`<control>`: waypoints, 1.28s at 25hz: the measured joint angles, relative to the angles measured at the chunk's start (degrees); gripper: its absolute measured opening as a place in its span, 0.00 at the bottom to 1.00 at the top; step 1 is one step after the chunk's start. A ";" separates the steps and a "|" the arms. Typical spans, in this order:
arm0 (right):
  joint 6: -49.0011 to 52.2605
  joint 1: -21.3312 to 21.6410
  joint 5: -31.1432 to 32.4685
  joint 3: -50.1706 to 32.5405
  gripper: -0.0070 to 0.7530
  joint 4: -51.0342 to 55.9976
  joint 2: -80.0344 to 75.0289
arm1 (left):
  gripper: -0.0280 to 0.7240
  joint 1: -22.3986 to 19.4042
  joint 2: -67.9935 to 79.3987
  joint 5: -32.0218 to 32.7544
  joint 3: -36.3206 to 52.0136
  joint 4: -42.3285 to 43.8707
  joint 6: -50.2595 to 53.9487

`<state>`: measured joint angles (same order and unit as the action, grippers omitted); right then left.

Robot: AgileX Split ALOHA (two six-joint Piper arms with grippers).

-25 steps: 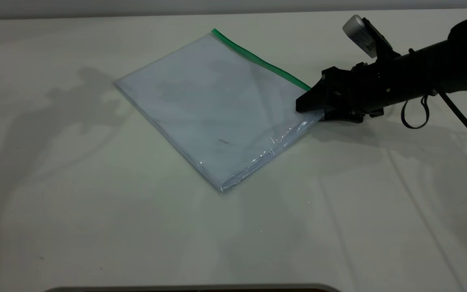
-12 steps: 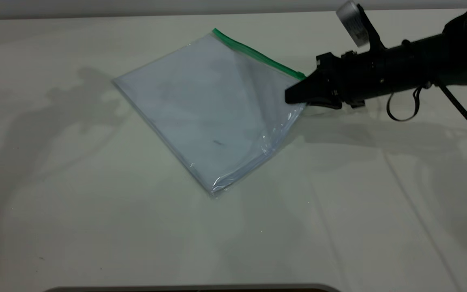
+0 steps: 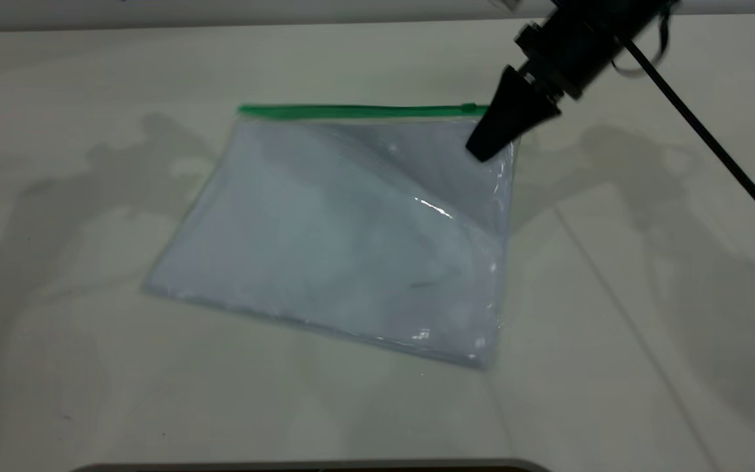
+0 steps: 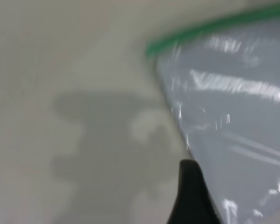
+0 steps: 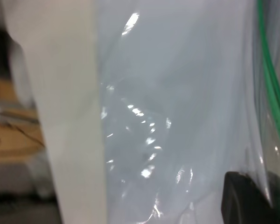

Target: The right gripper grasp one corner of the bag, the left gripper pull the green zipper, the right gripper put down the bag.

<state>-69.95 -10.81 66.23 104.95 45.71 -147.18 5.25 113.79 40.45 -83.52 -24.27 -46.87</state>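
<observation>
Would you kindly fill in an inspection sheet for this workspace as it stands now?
Surface: pale table cloth, creased, shadowed.
Job's things: flat clear plastic bag holding pale sheets, one corner lifted, far edge on the table; bright green zipper strip along its top edge.
Clutter: nothing seen.
Grippers: right black tapered hand shut on the bag's corner by the zipper's end; left black hand near the bag's opposite side.
Cables: black braided cable trailing from the right arm.
Surroundings: grey wall strip behind.
</observation>
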 joint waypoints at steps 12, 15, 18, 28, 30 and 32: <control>6.05 -9.41 0.67 11.97 0.05 -8.55 -0.06 | 0.81 1.67 4.76 5.96 -0.23 -22.23 -30.52; 5.69 -9.83 -3.87 12.10 0.05 -4.08 -0.31 | 0.81 1.74 7.16 6.00 -0.23 -26.52 -36.94; 3.44 -9.83 -7.86 12.10 0.05 -0.60 -0.84 | 0.81 1.74 8.73 5.94 -0.23 -31.25 -43.31; -16.62 -9.83 -8.36 12.19 0.05 9.98 -0.95 | 0.81 1.79 10.78 5.46 -0.30 -35.89 -50.38; -18.79 -9.83 -6.91 12.19 0.05 10.61 -0.95 | 0.81 1.90 10.97 5.46 -0.30 -35.89 -50.66; -19.81 -9.83 -5.70 12.19 0.05 11.12 -0.95 | 0.81 2.14 10.97 5.46 -0.30 -35.89 -51.60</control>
<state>-89.76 -20.64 60.53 117.14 56.84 -148.13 7.39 124.76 45.91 -83.82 -60.16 -98.48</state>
